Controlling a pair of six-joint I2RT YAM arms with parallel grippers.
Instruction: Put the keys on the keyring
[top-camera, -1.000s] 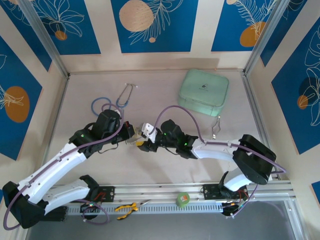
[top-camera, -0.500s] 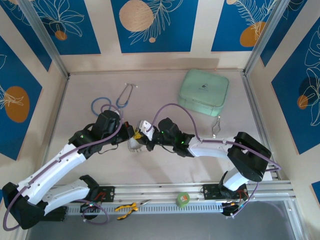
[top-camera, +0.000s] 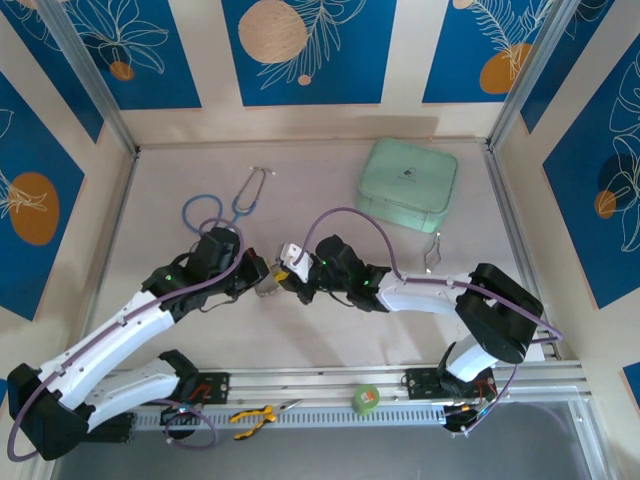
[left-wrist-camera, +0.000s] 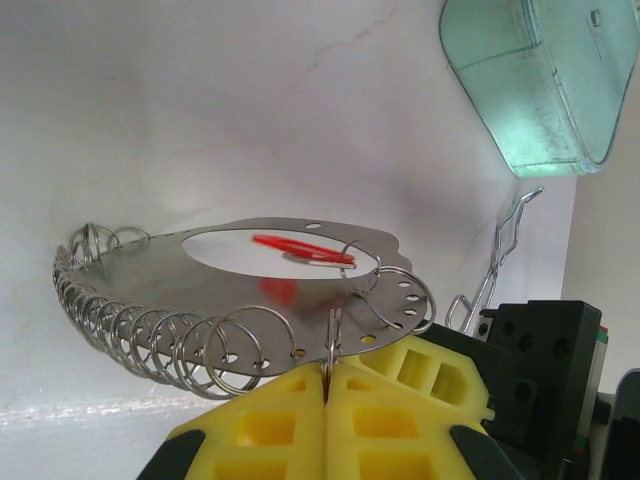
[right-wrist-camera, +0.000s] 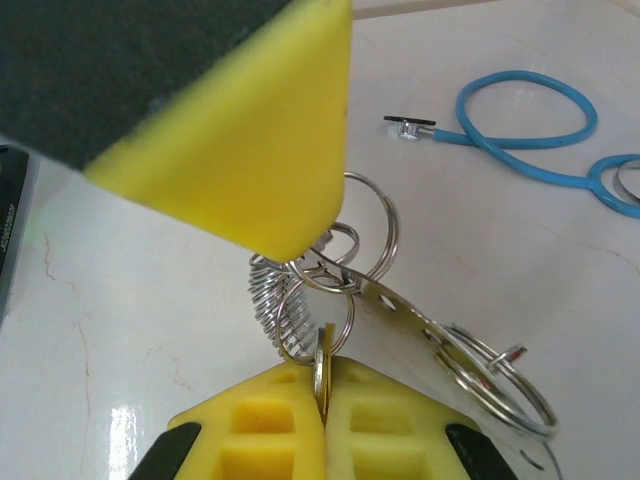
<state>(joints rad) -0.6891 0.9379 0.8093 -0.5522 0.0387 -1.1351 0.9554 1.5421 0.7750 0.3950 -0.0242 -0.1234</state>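
Overhead the holds are unclear; wrist views show right fingers pinching a thin metal ring, left fingers clamping the keyring.

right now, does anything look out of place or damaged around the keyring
Nothing looks spilled or damaged. The left gripper is shut on the edge of the keyring, and the right gripper pinches one of its small rings edge-on. The wire clip lies loose near the green case.

bright, even light w/ soft shadows; glare on table; close-ups blurry.
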